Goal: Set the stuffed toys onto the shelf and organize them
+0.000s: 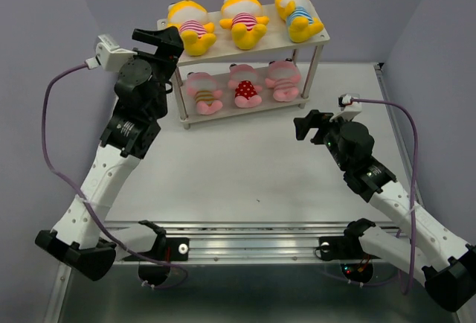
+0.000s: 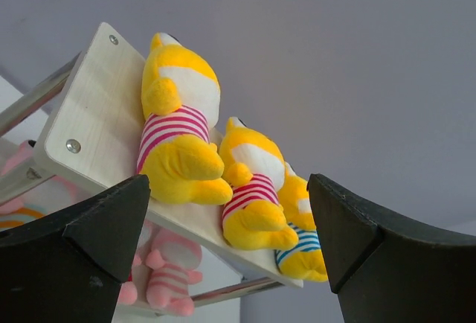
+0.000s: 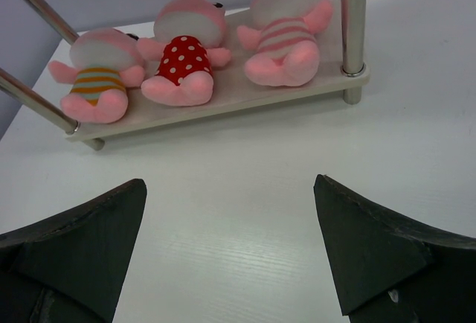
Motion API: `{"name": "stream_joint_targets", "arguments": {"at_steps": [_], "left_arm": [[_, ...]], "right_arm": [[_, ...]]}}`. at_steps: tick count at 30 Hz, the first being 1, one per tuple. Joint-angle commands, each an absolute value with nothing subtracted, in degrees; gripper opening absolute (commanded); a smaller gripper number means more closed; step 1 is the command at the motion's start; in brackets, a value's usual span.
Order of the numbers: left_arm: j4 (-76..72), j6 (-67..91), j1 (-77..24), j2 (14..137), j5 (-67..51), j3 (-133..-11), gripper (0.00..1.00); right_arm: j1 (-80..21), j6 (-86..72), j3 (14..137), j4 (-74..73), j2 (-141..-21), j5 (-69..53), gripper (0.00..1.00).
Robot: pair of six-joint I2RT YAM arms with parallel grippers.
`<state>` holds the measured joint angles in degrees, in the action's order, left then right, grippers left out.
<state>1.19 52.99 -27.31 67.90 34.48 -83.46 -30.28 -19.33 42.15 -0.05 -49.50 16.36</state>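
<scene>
overhead only, all 6 stuffed toys [image 1: 244, 19] on the shelf [image 1: 223, 31]

Just ahead of the left gripper [image 1: 165, 40], the top board of the shelf [image 2: 93, 107] is taken up by three yellow toys [image 1: 244, 20] lying side by side. The nearest blocks a straight reach, and only the air above them is free. Ahead of the right gripper [image 1: 305, 125], bare table [image 3: 282, 181] gives open passage up to the lower board, where three pink toys [image 3: 182, 62] fill the row. A metal leg [image 3: 354, 33] stands ahead to its right, with two more to its left.
</scene>
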Motion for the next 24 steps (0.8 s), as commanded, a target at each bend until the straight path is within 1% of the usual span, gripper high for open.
{"name": "stream_joint_targets", "arguments": {"at_steps": [1, 3, 4, 7, 8, 11, 14, 17, 24], "left_arm": [[8.76, 43.95, -27.69, 62.68, 31.20, -84.72, 0.99], [12.90, 42.63, -27.69, 60.39, 30.85, -82.63, 0.99], [17.53, 43.58, -27.69, 57.60, 32.85, -79.48, 0.99], [24.14, 48.32, -27.60, 51.27, 38.38, -73.06, 0.99], [25.21, 49.38, -27.60, 49.67, 39.19, -69.47, 0.99], [25.93, 50.45, -27.60, 44.15, 40.16, -64.01, 0.99], [27.50, 49.39, -27.60, 41.84, 41.74, -63.19, 0.99], [30.58, 51.40, -27.60, 42.18, 44.55, -63.20, 0.99], [27.95, 50.54, -27.51, 42.54, 44.12, -61.52, 0.99]], "right_arm": [[-29.88, -20.30, 41.48, 1.41, -47.99, 19.07, 1.00], [-29.88, -20.83, 41.31, 1.41, -47.55, 20.65, 1.00], [-29.88, -21.35, 41.13, 1.15, -47.55, 22.48, 1.00], [-29.88, -23.54, 41.31, 0.18, -47.64, 26.96, 1.00], [-29.88, -24.60, 41.66, -1.65, -47.90, 28.46, 1.00], [-29.88, -28.37, 42.10, -4.12, -47.90, 34.26, 1.00], [-29.88, -31.02, 42.97, -7.20, -47.55, 39.97, 1.00], [-29.88, -33.57, 43.42, -9.83, -47.37, 41.83, 1.00], [-29.88, -35.33, 42.98, -10.81, -46.58, 43.68, 1.00]]}}
